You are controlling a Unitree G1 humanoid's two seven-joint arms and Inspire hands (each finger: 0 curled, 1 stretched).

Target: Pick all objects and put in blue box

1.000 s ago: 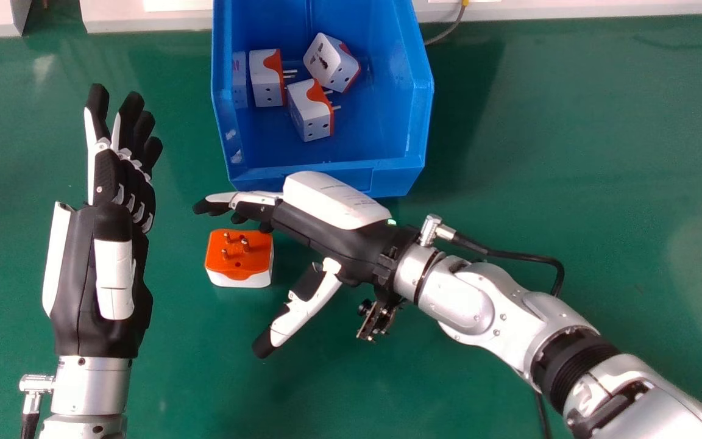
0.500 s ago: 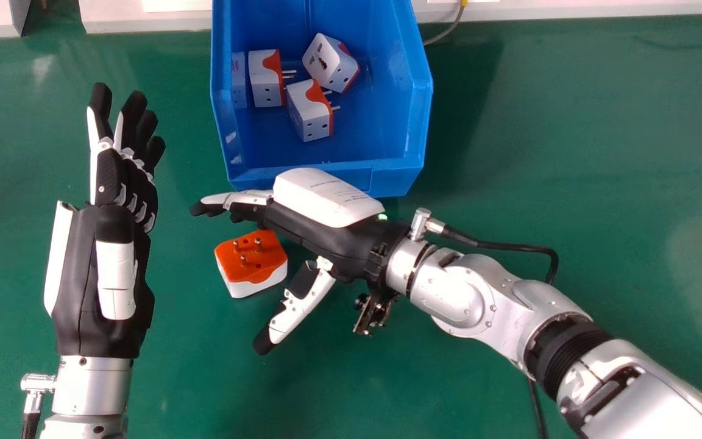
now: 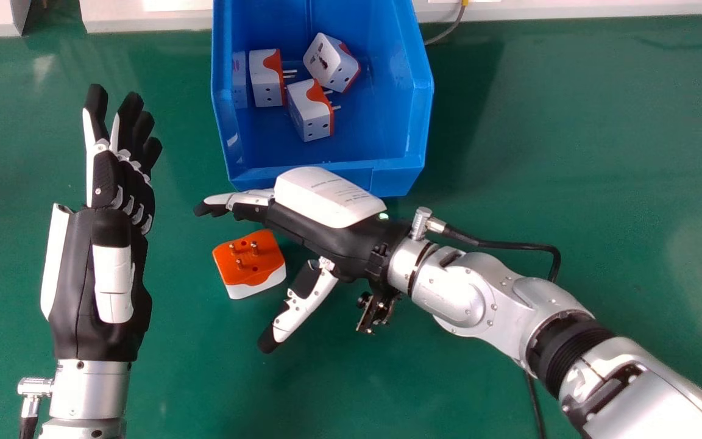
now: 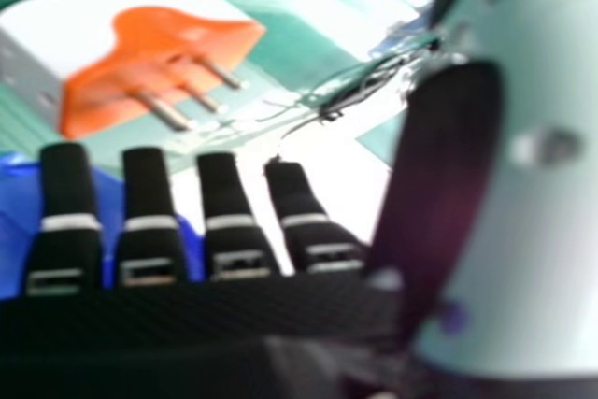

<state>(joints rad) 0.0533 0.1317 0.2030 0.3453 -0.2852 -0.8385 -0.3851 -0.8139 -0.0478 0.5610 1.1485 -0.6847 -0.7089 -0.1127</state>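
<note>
In the head view my right hand (image 3: 326,228) is open just in front of the blue box (image 3: 326,164), its fingers and thumb spread around an orange and white plug adapter (image 3: 250,262) that lies pins up on the table. Three similar adapters rest inside the box, one at its left wall (image 3: 265,82), one nearer the front (image 3: 309,116) and one farther back (image 3: 329,61). My left hand (image 3: 98,268) stays open at the left. In the right hand view the adapter (image 4: 131,44) sits beyond the fingertips of my right hand (image 4: 149,217), with a gap between.
The green table (image 3: 570,152) extends on both sides of the box. A grey cable (image 3: 448,30) runs from the box's right side to a white strip (image 3: 570,9) along the back edge. A black cable (image 3: 497,246) loops over my right forearm.
The adapter on the table has turned and shifted slightly toward my right thumb. My right hand has moved a little to the left and away from me; it stays open. The left hand barely shifted.
</note>
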